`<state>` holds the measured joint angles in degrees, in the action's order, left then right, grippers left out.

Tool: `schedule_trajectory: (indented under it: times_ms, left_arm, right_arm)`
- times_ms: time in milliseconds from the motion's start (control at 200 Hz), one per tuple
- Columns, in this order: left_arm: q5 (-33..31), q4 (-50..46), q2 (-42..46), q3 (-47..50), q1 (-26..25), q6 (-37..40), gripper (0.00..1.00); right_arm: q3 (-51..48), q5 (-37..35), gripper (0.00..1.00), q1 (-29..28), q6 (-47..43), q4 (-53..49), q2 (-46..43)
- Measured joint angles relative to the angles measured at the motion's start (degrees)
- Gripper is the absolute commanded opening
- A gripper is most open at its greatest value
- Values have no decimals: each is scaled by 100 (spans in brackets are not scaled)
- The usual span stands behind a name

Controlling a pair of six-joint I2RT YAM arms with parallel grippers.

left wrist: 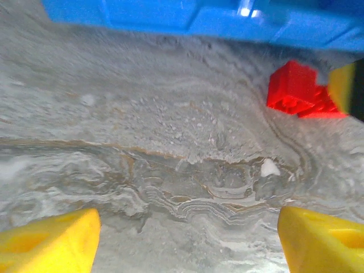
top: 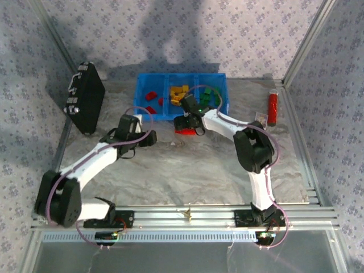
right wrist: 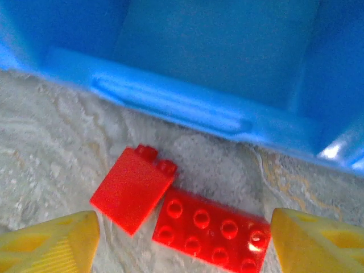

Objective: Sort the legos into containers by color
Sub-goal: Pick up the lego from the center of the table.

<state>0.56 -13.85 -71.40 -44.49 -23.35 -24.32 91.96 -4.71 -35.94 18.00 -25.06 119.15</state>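
Two red bricks, one smooth-faced and one studded, lay touching on the table just in front of the blue tray, between the spread, empty fingers of the right gripper. The left gripper hung nearby over bare tabletop, equally wide apart and holding nothing. The tray's three compartments held three red pieces at left, a yellow cluster in the middle and green ones at right, too small to count.

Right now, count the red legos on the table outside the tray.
2. A small brick tipped on its side and a flat eight-stud brick beside it, both before the blue tray's wall. The right arm may hide others.
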Motion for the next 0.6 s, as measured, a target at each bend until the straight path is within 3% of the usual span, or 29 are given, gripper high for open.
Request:
schedule_trajectory:
  times_ms: [210, 420, 600]
  left_arm:
    - [-308, -516, 1152, 83, 210, -219, 84]
    - [-358, -905, 1338, 164, 625, -387, 84]
    - [-358, -1067, 1388, 166, 693, -428, 84]
  right_arm:
    - [826, -160, 75, -92, -74, -308, 671]
    - [1414, -240, 71, -240, -90, -634, 1228]
    - [1637, -302, 59, -319, -87, -813, 1495]
